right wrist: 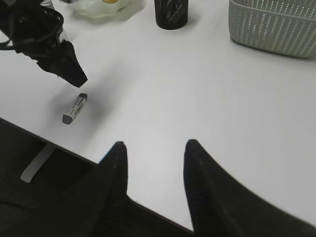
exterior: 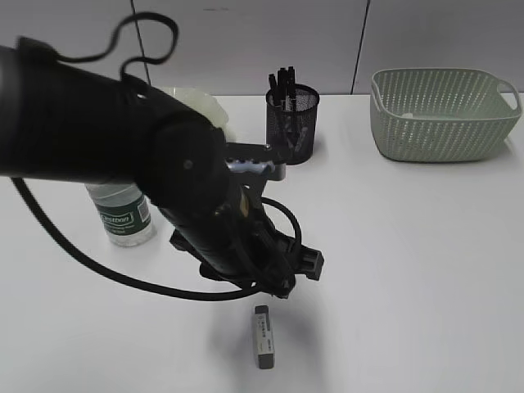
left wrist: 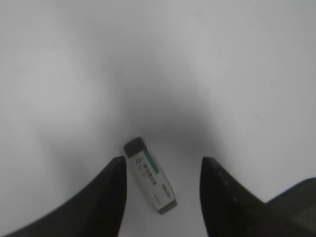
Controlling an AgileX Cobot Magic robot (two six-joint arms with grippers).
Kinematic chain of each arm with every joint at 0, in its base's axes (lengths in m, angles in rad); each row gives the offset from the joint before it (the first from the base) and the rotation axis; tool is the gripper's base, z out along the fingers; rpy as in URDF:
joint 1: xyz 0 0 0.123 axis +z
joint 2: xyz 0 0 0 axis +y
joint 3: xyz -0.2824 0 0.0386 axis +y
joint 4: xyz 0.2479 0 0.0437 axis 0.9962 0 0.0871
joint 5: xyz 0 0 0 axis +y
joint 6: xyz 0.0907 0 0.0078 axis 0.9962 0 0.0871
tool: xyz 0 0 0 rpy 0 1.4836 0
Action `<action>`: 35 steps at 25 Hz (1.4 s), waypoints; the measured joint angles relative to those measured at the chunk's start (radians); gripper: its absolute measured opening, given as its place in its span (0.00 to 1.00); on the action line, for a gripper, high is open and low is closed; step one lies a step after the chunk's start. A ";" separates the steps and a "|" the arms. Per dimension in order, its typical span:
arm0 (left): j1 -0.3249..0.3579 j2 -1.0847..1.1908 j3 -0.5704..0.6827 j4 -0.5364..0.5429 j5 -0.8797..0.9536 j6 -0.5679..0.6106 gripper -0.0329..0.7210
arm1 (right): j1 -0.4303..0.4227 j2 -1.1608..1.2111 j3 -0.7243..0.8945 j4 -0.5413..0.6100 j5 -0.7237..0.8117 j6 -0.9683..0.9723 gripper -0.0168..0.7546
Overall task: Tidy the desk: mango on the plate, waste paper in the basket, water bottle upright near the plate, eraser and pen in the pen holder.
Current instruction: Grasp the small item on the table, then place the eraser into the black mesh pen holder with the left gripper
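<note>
The eraser (exterior: 262, 336), white with grey ends, lies flat on the desk (exterior: 409, 246) near its front edge. My left gripper (exterior: 282, 286) hovers just above it, open and empty. In the left wrist view the eraser (left wrist: 149, 175) lies between the open left fingers (left wrist: 163, 160), closer to the left one. My right gripper (right wrist: 155, 145) is open and empty over the front desk edge, away from the eraser (right wrist: 75, 108). The water bottle (exterior: 123, 214) stands upright. The plate (right wrist: 101, 7) holds the mango (right wrist: 109, 1). The pen holder (exterior: 292, 123) holds pens. The waste paper is out of view.
The basket (exterior: 442, 115) stands at the back right; its inside is partly hidden. The left arm covers most of the plate (exterior: 196, 102) in the exterior view. The right wrist view also shows the pen holder (right wrist: 171, 12) and basket (right wrist: 274, 27).
</note>
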 joint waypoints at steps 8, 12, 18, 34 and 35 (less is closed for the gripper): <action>0.000 0.130 -0.008 0.021 0.015 -0.148 0.53 | 0.000 0.000 0.000 0.000 0.000 0.000 0.43; 0.000 0.156 -0.022 0.022 0.002 -0.208 0.53 | 0.000 0.000 0.000 0.000 0.000 0.000 0.43; 0.000 0.188 -0.065 0.023 0.014 -0.229 0.38 | 0.000 0.000 0.000 0.001 0.000 0.000 0.43; 0.091 0.050 -0.064 0.446 -0.665 -0.226 0.22 | 0.000 -0.001 0.000 0.002 0.000 0.000 0.42; 0.127 0.050 -0.072 0.459 -0.712 -0.211 0.22 | 0.000 -0.001 0.000 0.002 0.000 0.000 0.42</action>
